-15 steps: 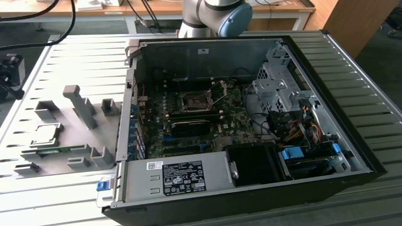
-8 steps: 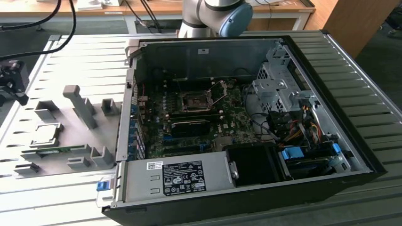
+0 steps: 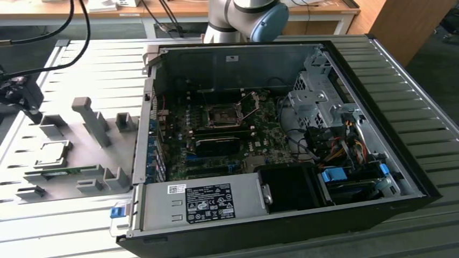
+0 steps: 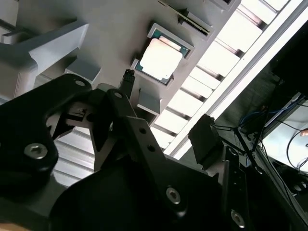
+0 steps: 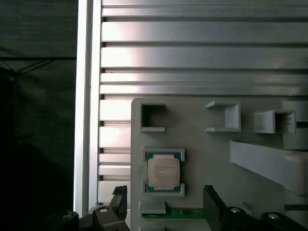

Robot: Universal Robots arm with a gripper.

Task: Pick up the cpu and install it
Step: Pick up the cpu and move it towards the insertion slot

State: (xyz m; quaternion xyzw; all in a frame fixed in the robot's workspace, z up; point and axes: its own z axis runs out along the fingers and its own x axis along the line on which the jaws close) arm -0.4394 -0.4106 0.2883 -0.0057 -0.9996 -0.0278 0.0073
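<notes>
cpu (image 5: 163, 173) lies flat, metal top up, in its grey holder on fixture plate (image 5: 202, 139), outside open pc case (image 3: 401, 161). gripper (image 5: 164, 195) hovers over the plate, jaws apart, nothing held. cpu sits just ahead of fingertips (image 5: 119, 198), in line with gap between them, touching neither

A big silver table (image 3: 64, 226) made of long ribbed metal strips takes up most of the space; bright light shines off its strips in both wrist views; behind the table stands a wooden desk (image 3: 186, 9) with white legs; by the table's far corner, on the exterior view's right, is a brown wooden panel (image 3: 410, 27); the floor (image 3: 446, 70) past the table's edge is dark and dull.
</notes>
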